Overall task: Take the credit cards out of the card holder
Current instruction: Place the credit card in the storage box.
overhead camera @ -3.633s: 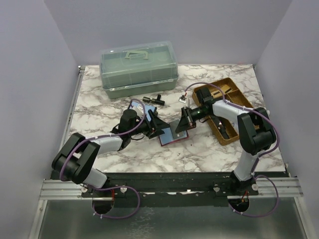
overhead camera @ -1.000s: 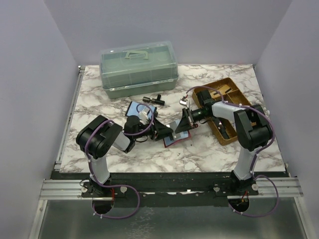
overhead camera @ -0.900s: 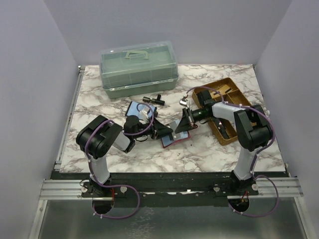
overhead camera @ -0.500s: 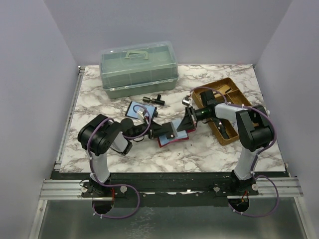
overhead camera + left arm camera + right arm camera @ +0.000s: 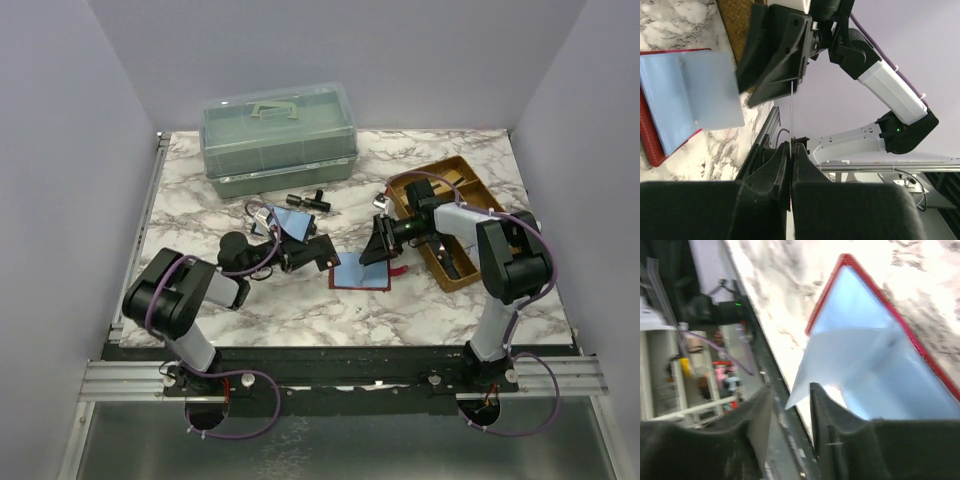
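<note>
The red card holder (image 5: 358, 274) lies open on the marble just left of my right gripper (image 5: 379, 249), blue inner panels up. In the left wrist view my left gripper (image 5: 791, 148) is shut on a thin credit card (image 5: 791, 112) seen edge-on, held clear of the card holder (image 5: 670, 95). In the top view the left gripper (image 5: 324, 257) sits at the holder's left edge. In the right wrist view my right gripper (image 5: 790, 400) stands open. A pale leaf (image 5: 840, 357) of the card holder (image 5: 860, 305) pokes its corner between the fingers, and I cannot tell whether it is a card or a pocket.
A dark-edged blue folding case (image 5: 290, 222) lies behind the left gripper. A green lidded toolbox (image 5: 278, 135) stands at the back, with a small black part (image 5: 308, 201) in front of it. A brown tray (image 5: 470, 185) sits under the right arm.
The left gripper shut on a card and drew back to the left. The right gripper opened, and the card holder, tilted up before, now lies flat.
</note>
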Tool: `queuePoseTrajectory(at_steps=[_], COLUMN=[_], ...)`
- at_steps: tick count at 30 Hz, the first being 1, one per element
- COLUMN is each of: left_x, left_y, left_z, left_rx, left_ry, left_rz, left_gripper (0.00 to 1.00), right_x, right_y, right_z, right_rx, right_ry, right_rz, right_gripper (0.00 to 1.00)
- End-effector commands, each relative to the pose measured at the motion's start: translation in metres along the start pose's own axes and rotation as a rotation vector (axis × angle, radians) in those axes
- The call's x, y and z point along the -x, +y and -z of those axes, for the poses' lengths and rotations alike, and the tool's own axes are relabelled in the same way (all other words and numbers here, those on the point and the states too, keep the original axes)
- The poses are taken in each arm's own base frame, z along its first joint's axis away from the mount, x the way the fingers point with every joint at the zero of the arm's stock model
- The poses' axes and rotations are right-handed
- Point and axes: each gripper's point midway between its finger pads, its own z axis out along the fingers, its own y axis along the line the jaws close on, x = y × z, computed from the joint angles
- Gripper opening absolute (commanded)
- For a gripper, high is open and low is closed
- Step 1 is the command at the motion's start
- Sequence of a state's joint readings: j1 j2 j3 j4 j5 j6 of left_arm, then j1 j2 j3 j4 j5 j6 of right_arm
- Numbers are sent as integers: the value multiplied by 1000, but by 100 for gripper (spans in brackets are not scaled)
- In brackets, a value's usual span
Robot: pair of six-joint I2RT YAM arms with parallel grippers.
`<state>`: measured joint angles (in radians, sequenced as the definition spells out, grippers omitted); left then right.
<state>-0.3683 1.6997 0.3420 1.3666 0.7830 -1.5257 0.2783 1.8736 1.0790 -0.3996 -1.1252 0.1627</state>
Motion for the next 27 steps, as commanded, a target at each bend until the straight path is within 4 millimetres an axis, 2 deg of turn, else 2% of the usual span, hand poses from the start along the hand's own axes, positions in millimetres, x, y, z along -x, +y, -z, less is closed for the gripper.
queuePoseTrajectory(at_steps=[1,5,7,9,11,14,16,21,27], left_x=[-1,5,6,3,-2,-11,-14,-17,-20], left_y=[-2,-2,-9,-18,-27,-36,-42,-59,-80], left_z=[0,1,2,1,-2,-12,-20,-40,-56], left_rx=[80,177,188,183,178,175,169,146,90], left_ry=[39,30,32,49,70,95,93,59,47], left_rz=[-108,-177,-216,-262,-309,-395,-465,-588,-619], left_gripper=[0,0,0,0,0,0,0,0,0], right_x=[14,38,45,40,26,8,4,6,7], right_y=[-27,-41,-31,-10,30,77,96,116,124], right_z=[14,47,62,65,57,54,57,59,55], right_rx=[-273,-512,-525,-418,-187,72,154,256,356], right_ry=[-5,-25,-49,-45,-30,-33,-43,-76,-68], right_rz=[136,306,367,427,495,544,561,555,466], right_gripper=[47,62,65,68,70,75,79,80,77])
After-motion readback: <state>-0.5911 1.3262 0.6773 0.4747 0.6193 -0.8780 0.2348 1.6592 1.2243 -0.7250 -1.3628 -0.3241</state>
